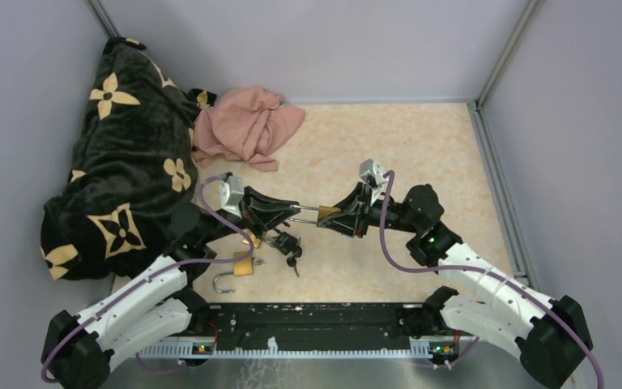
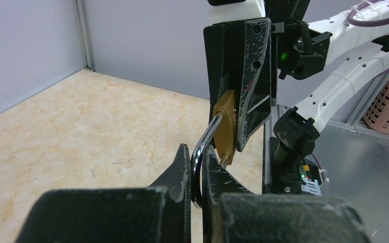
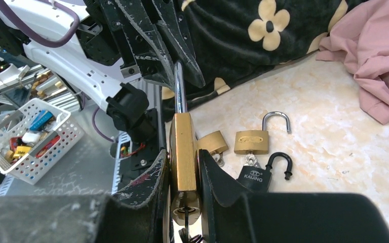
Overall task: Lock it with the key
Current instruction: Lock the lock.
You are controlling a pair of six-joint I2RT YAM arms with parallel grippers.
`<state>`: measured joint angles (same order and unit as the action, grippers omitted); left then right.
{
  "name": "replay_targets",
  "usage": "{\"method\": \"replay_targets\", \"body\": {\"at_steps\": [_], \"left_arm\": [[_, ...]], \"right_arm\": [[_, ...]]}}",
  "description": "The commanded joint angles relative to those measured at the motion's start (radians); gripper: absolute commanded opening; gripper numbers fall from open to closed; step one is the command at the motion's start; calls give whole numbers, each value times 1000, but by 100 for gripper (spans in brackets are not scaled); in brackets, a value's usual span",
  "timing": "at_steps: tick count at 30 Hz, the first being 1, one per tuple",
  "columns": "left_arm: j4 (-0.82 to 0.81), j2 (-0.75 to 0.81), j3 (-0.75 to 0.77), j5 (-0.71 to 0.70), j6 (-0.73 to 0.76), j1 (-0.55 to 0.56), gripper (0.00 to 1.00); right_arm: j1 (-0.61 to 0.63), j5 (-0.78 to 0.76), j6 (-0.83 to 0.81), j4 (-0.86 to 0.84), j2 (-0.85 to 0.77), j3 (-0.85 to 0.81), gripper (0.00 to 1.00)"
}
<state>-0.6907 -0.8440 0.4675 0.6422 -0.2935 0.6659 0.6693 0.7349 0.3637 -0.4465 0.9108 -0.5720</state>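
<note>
top external: both arms meet over the middle of the table (image 1: 421, 154). the left gripper (image 1: 293, 212) and right gripper (image 1: 334, 217) face each other tip to tip, with a padlock (image 1: 329, 212) held in the air between them. its shackle (image 1: 306, 210) points toward the left arm. a black flowered blanket (image 1: 121, 154) and a pink cloth (image 1: 247, 126) lie at the far left. near the left arm's base a loose brass padlock (image 1: 243, 263) lies with its shackle swung open, and a black padlock (image 1: 287, 241) lies just beside it.

left wrist: shows what the top view cannot. the left fingers are pressed together on the steel loop of the shackle, and the brass body is pinched edge-on between the right arm's fingers (image 2: 248, 86).

right wrist: the opposite side of the same grip. the right fingers are clamped flat on both brass faces, with the shackle rising straight up into the left arm's fingertips (image 3: 182, 55). the lock's underside is visible only here. something dark hangs at it, though whether a key sits there i cannot tell. this view also picks up lettering on the black padlock, a third brass one beside it, and a white basket (image 3: 28, 131) of odds and ends off the table.
</note>
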Motion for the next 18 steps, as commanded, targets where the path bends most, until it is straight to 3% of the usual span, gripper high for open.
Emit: {"method": "replay_targets", "body": {"at_steps": [1,18], "left_arm": [[43,-66,-22,198,-48,150,0],[2,-107,-22,165,-49,206,0]], "right_arm": [[34,-203,-7,-183,62,-146,0],[31,-241,-50,-159,138,-195,0]]}}
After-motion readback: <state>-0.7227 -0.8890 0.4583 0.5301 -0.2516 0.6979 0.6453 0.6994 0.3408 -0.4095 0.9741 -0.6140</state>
